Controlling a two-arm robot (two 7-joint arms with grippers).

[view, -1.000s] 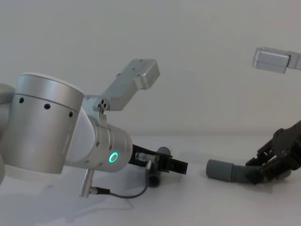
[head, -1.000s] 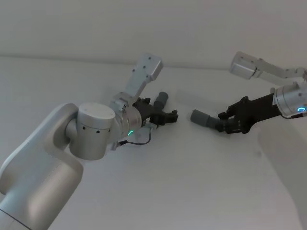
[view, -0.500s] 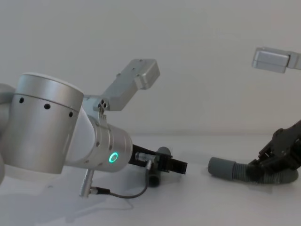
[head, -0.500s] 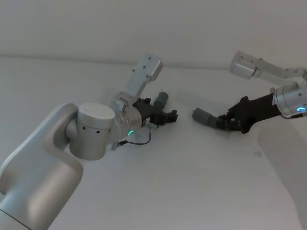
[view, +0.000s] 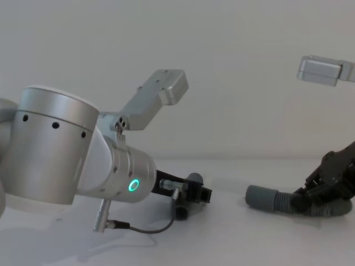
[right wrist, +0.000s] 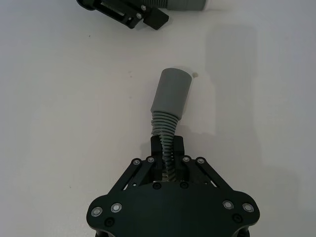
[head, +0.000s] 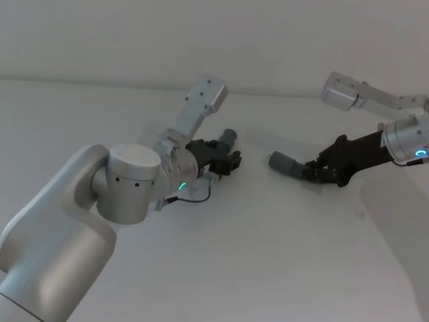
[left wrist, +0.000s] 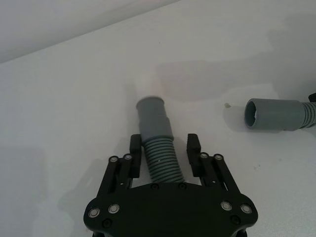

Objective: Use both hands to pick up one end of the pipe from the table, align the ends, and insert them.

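Two black grippers, each at one of two grey hose pieces. On the robot's left, the left gripper (left wrist: 164, 145) straddles the ribs of the short hose piece (left wrist: 160, 165), its fingers drawn in close with a slim gap on one side. The right gripper (right wrist: 167, 148) pinches the ribs of the longer hose piece (right wrist: 164, 126). Beyond the fingers are two smooth ends, a stepped cuff (left wrist: 154, 121) and an open socket (right wrist: 171, 94), apart on the white table (head: 268, 255).
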